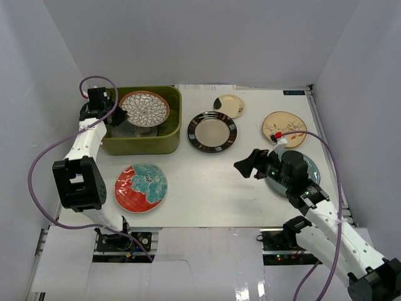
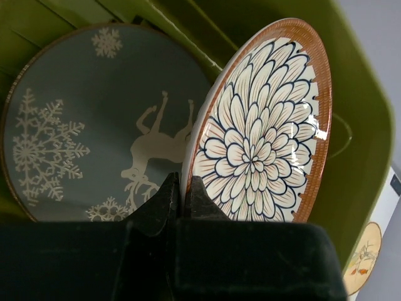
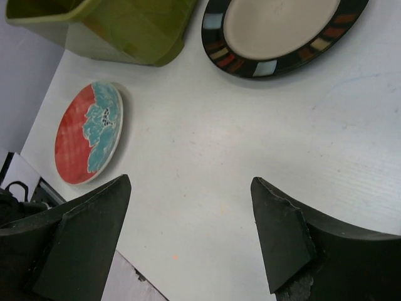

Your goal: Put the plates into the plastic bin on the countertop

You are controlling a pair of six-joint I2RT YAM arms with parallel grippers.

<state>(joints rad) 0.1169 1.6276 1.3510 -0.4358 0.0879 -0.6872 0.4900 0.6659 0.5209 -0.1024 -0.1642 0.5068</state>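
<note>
**A:** Top view first: why's the flower plate (image 1: 144, 108) tipped up in the green bin (image 1: 141, 145)?

**B:** The left end effector (image 1: 122, 116) has its rim pinched. My guess is that's so it can go in edge-first on top of what's inside.

**A:** Left wrist view agrees. The fingers are clamped on the rim, and the plate leans over a grey deer plate (image 2: 81, 125) lying flat in the bin.

**B:** Right wrist view: the right end effector (image 3: 190, 185) is spread wide and holds nothing. The red-and-teal plate (image 3: 88, 133) is ahead to its left on the counter (image 3: 219, 144), and the black-rimmed plate (image 3: 282, 31) is further out. It's not touching either.
</note>
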